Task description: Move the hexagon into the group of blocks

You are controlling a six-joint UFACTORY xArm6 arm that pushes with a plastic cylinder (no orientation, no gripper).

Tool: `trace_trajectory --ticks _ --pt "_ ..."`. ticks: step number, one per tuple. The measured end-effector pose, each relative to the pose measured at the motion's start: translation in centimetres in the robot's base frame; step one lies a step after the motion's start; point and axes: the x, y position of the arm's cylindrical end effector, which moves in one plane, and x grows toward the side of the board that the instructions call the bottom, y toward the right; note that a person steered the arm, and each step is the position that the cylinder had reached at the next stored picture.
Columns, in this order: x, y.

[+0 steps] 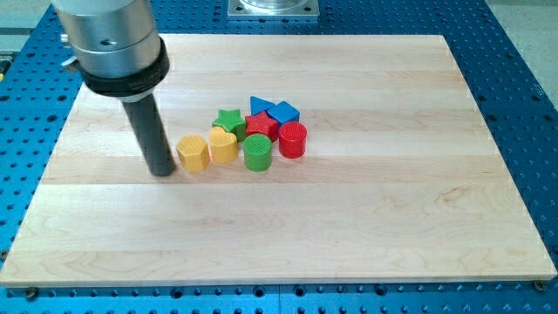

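Note:
A yellow-orange hexagon block (193, 153) sits at the left end of the group, touching a yellow heart-shaped block (223, 146). The group also holds a green star (229, 120), a green cylinder (257, 152), a red star-like block (261, 126), a red cylinder (293, 139), and two blue blocks (259, 106) (283, 112) at the top. My tip (162, 172) rests on the board just left of the hexagon, very close to it or touching it. The dark rod rises from there to the arm's grey end (109, 39).
The blocks lie on a pale wooden board (392, 201) set on a blue perforated table (523, 78). A metal base plate (274, 8) shows at the view's top edge.

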Motion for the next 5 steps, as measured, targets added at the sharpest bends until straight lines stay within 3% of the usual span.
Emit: trace_trajectory --ticks 1,5 --pt "5.7 0.5" --pt "1.1 5.5"
